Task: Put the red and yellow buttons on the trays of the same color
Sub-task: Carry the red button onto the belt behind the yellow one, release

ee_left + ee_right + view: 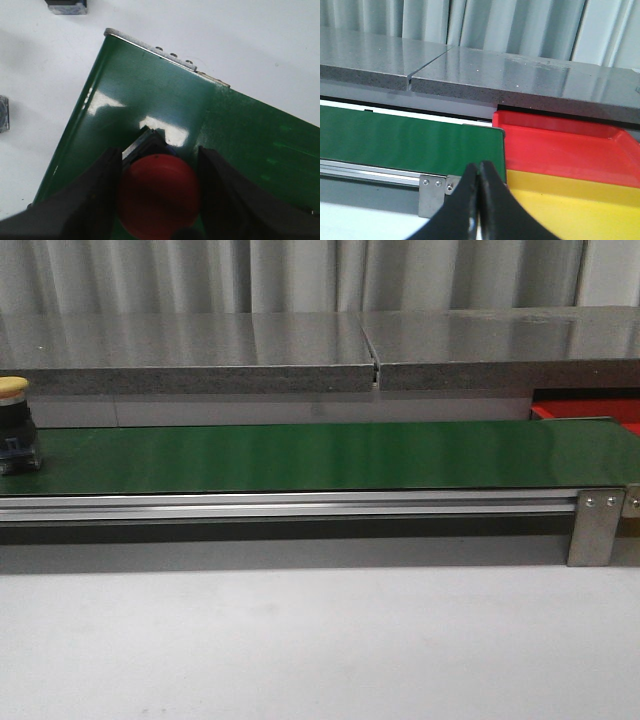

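Front view: a yellow-capped button (14,426) is standing upright, cap up, at the far left end of the green belt (320,455); neither arm is showing here. Only a red sliver of the red tray (600,412) is peeking past the belt's right end.

Left wrist view: the left gripper (159,192) is gripping a red-capped button (159,197), fingers (97,200) closed on both sides of the cap. Its dark body is pointing away over the belt.

Right wrist view: the right gripper (479,200) is hanging with fingers pressed together, holding nothing. The red tray (570,145) and yellow tray (580,205) are lying side by side just off the belt's end, nothing in the parts shown.
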Robot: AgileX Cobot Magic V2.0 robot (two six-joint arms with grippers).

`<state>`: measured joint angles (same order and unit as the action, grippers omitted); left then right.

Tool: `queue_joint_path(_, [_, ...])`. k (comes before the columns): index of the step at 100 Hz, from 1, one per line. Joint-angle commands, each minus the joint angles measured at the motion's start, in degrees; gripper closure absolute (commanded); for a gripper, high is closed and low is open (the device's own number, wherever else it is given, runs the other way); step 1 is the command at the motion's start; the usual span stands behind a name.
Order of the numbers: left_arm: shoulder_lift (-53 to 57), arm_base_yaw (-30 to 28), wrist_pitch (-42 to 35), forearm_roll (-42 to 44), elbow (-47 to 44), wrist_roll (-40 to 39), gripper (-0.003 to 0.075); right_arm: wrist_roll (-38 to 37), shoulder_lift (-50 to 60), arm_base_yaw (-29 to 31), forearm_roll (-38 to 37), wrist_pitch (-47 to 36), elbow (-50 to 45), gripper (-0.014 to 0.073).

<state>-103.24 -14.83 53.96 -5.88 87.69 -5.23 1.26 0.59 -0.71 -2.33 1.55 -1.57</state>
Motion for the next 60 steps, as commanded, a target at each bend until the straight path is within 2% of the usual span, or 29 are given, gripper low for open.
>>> queue_joint_path(1, [2.79, 0.24, -2.51, -0.44, 1.12, -0.15, 0.0496, 0.32, 0.92, 0.27, -0.03, -4.87, 0.60, 0.0662])
queue_joint_path(13, [1.50, 0.24, -0.84, 0.14, 1.12, 0.01, 0.0456, 0.32, 0.92, 0.27, -0.03, -4.87, 0.60, 0.0662])
queue_joint_path(30, [0.81, 0.24, -1.28, 0.29, 1.12, 0.16, 0.0209, 0.32, 0.92, 0.27, -0.03, -4.87, 0.60, 0.0662])
queue_joint_path(35, [1.08, 0.24, -2.01, 0.29, 1.12, 0.16, 0.0167, 0.32, 0.92, 0.27, -0.03, -4.87, 0.60, 0.0662])
queue_joint_path(49, [3.30, 0.36, -4.10, 0.29, 1.12, 0.16, 0.0173, 0.32, 0.92, 0.27, -0.03, -4.87, 0.60, 0.0662])
queue_joint_path(60, [6.81, 1.67, -5.17, 0.29, 1.09, 3.95, 0.0209, 0.32, 0.92, 0.27, -0.03, -4.87, 0.60, 0.0662])
